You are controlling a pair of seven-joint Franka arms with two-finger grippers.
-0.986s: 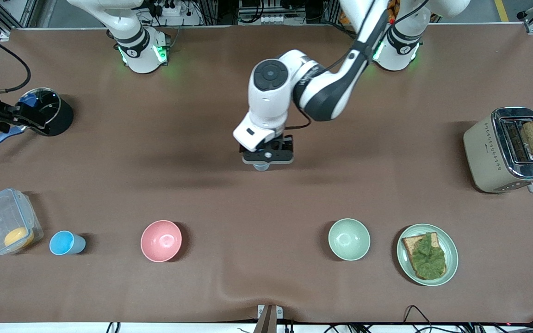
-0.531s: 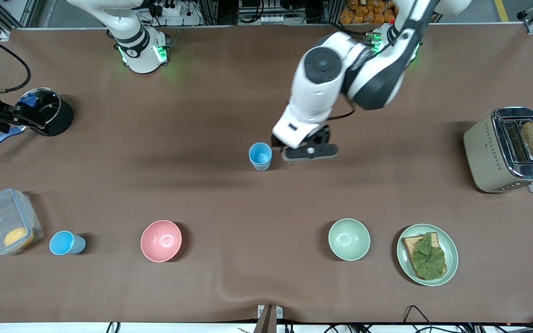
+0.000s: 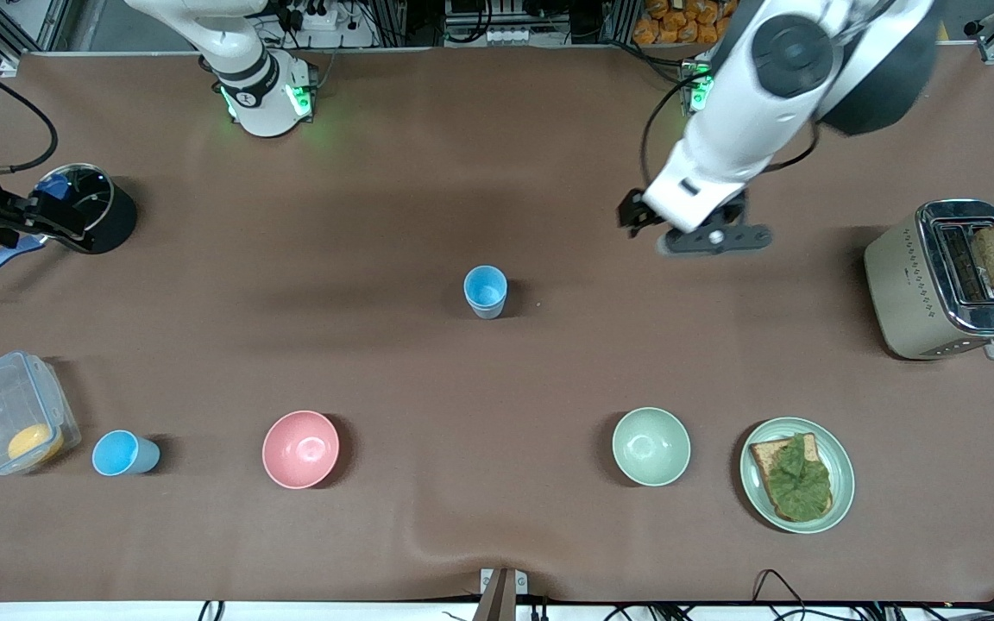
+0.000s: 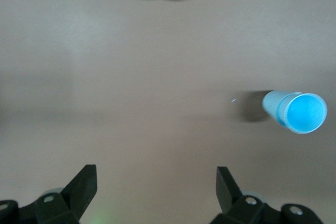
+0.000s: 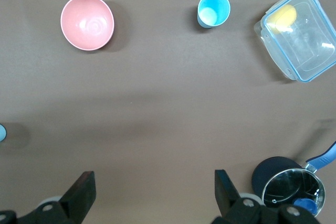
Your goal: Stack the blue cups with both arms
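Note:
One blue cup (image 3: 486, 291) stands upright in the middle of the table; it also shows in the left wrist view (image 4: 296, 112). A second blue cup (image 3: 123, 453) stands upright toward the right arm's end, beside a clear box, and shows in the right wrist view (image 5: 213, 10). My left gripper (image 3: 708, 235) is open and empty (image 4: 156, 187), raised over bare table between the middle cup and the toaster. My right gripper (image 5: 152, 192) is open and empty, high over bare table, apart from both cups; it shows at the left edge of the front view.
A pink bowl (image 3: 300, 448), a pale green bowl (image 3: 651, 446) and a plate with bread and lettuce (image 3: 796, 474) line the near side. A clear box (image 3: 14, 412) and a black pot (image 3: 91, 207) are at the right arm's end. A toaster (image 3: 950, 278) is at the left arm's end.
My left gripper was down over the middle cup, then left it standing on the table. It has risen and swung toward the toaster. The right arm has not moved.

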